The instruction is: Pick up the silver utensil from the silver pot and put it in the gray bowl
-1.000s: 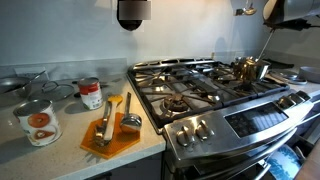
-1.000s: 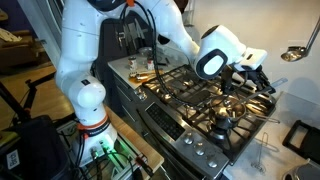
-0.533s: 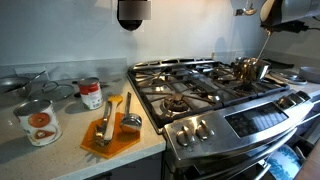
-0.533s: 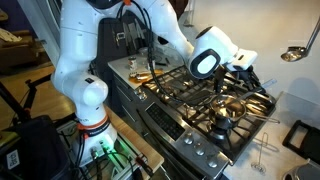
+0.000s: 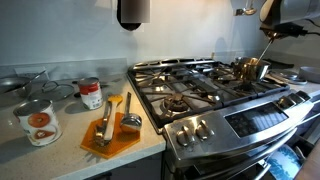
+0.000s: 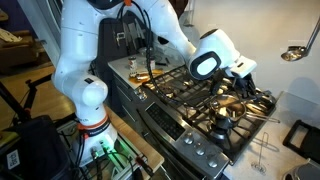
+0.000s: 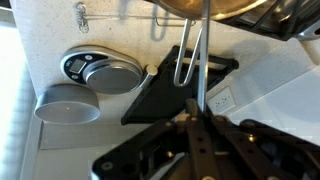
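You are holding the gripper (image 5: 272, 32) in the upper right of the frame, over the far right part of the stove (image 5: 200, 85), and its fingers are pinching the top of the utensil (image 5: 264, 48). The utensil is hanging as a thin, slightly slanted line from the gripper down to the pot (image 5: 250, 70), which is sitting on a burner near the right edge. You cannot tell whether the tip is touching the pot's inside. In the wrist view the slim handle (image 7: 201, 40) is running straight up the middle of the frame, from the gripper (image 7: 197, 112) at the bottom to the yellowish pot (image 7: 215, 8) at the top edge. The bowl (image 7: 67, 103) is lying at the left of that view on the pale counter, just beside a round kitchen scale (image 7: 100, 72) and well apart from the pot. In an exterior view the white arm is arching in from the left, with the gripper (image 6: 243, 80) right of centre, just above the pot (image 6: 228, 103). Two cans (image 5: 92, 93) and an orange board (image 5: 110, 135) are sitting on the counter at lower left.
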Controlling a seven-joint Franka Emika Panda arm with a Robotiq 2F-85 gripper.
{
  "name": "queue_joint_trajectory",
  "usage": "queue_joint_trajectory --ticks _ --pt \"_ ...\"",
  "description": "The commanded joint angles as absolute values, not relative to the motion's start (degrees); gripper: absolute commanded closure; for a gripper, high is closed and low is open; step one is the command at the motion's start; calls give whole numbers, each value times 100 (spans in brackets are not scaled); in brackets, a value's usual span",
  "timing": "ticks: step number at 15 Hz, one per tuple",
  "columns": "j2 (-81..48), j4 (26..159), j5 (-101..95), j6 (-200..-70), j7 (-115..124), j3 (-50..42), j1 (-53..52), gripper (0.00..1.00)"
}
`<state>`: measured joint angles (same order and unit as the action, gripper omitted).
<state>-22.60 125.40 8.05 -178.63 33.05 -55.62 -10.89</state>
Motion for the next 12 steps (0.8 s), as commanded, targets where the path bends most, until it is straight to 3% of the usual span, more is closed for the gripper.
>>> queue_joint_trajectory --ticks 1,12 --pt "-2457 12450 934 -17952 3528 -5627 -1044 99" --pt "-3200 12412 949 -19127 3750 -5877 -1248 99"
